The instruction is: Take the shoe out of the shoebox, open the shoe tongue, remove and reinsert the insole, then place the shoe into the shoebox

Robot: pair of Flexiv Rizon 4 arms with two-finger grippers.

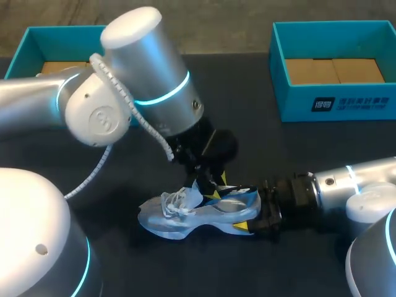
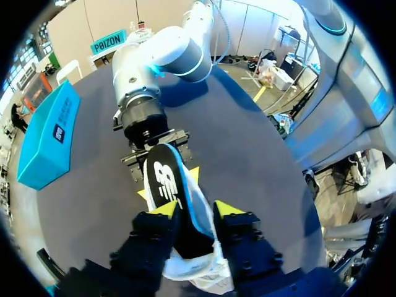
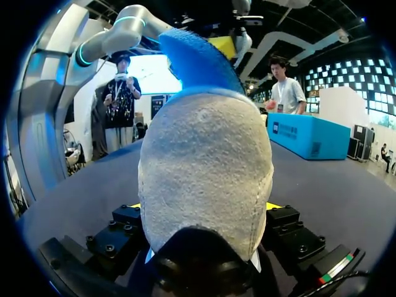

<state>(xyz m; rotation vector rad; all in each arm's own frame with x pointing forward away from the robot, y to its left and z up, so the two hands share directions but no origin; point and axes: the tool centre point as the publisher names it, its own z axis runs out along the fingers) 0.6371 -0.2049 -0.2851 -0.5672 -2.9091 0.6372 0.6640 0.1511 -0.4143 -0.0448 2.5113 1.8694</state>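
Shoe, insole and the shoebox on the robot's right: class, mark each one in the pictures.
shoe [image 1: 213,215]: head view, on its pale side, behind the laces.
insole [image 2: 162,185]: left wrist view, on its black top face.
right shoebox [image 1: 297,102]: head view, on its teal front wall.

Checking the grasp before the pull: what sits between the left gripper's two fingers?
The insole, black with a blue edge, sticking up out of the shoe. The left gripper touches it from both sides. The left wrist view shows this.

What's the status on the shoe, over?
Right fingers shut on shoe at heel, on table. Left fingers shut on insole, sticking out. Shoebox apart, behind.
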